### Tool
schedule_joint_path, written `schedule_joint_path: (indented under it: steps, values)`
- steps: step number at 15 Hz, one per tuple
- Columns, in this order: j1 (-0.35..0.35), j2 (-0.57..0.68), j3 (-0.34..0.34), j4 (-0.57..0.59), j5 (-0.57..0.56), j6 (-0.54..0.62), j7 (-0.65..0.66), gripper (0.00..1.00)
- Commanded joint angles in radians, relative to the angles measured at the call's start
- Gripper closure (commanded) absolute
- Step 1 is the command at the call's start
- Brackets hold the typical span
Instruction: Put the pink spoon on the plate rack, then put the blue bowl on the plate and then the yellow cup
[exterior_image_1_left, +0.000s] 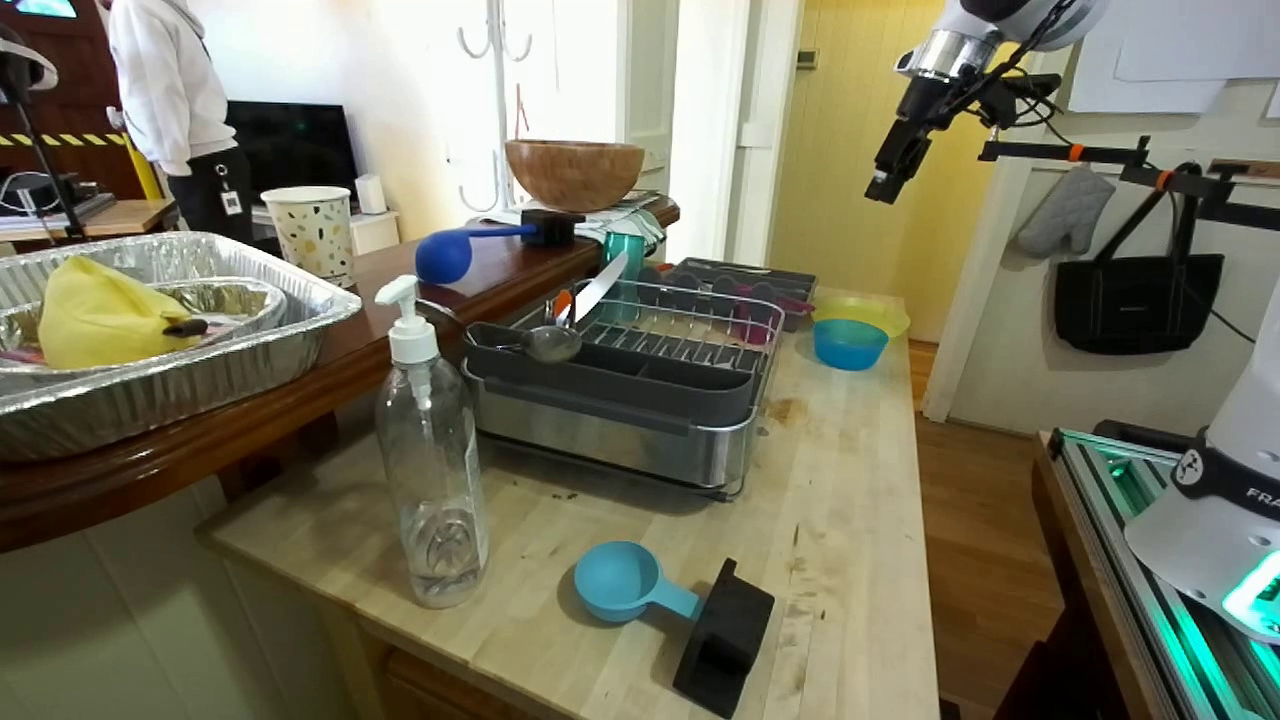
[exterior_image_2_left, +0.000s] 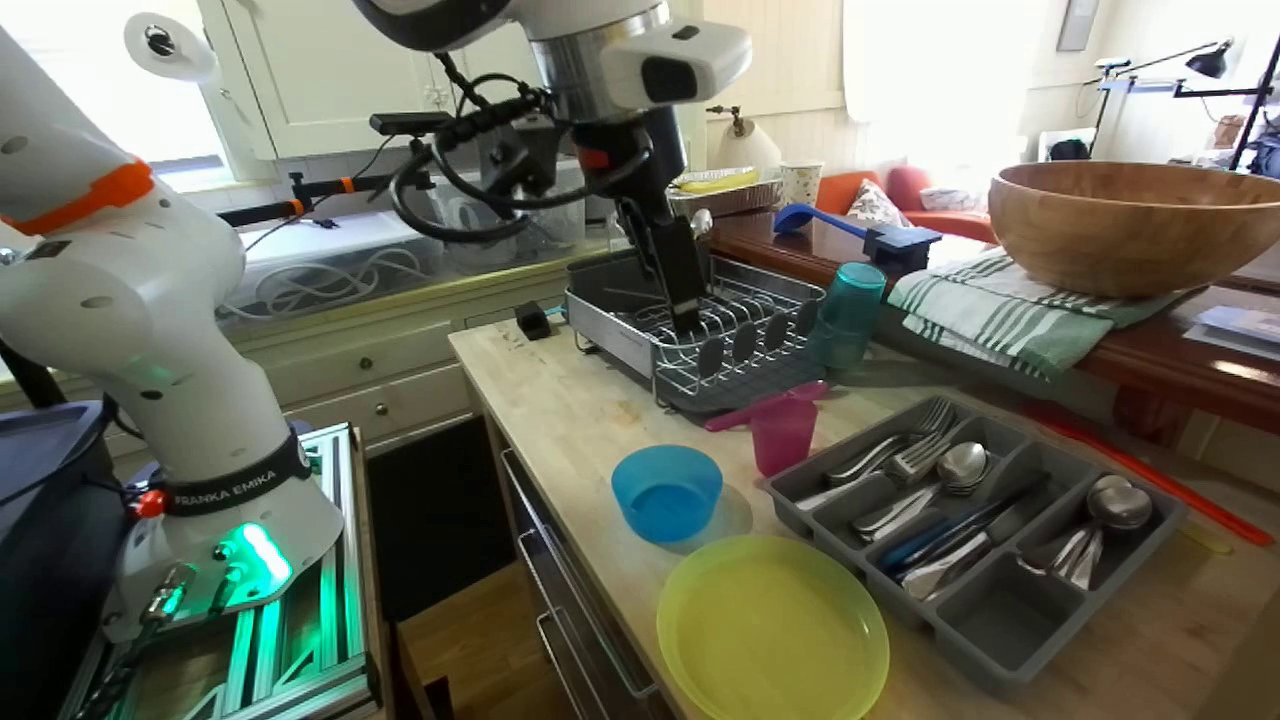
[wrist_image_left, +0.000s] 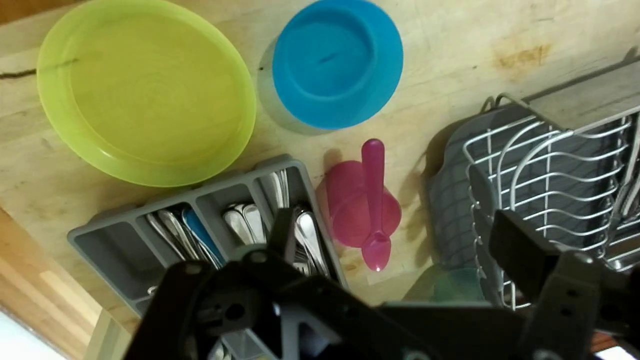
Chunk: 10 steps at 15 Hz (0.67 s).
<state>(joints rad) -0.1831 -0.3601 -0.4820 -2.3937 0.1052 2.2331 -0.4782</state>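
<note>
In the wrist view the pincer (wrist_image_left: 393, 224) holds nothing, jaws apart, so best ease it straight down with them at 9 and 3 o'clock of the pink spoon (wrist_image_left: 374, 202), which lies across the pink cup (wrist_image_left: 347, 205), handle toward 12.

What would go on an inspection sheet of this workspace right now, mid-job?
Surface: pale wooden worktop, brown stain.
Job's things: pink plastic spoon lies across pink plastic cup, off the large metal wire dish rack; round blue plastic bowl stands apart from round yellow plate.
Yellow cup: nothing seen.
Clutter: grey cutlery tray, clear pump bottle, light-blue round scoop.
Gripper: black two-fingered gripper open, empty.
Cables: thick black cables loop near the gripper.
Surroundings: person in white hoodie in background.
</note>
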Motion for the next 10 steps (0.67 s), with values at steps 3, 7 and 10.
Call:
schedule_joint_path:
  steps: [3,7,10]
  values:
    - [0.025,0.158,-0.010,0.025,0.153,0.117,-0.127,0.00]
    - [0.013,0.257,0.016,0.054,0.251,0.123,-0.205,0.00]
    - [-0.009,0.319,0.041,0.076,0.304,0.117,-0.250,0.00]
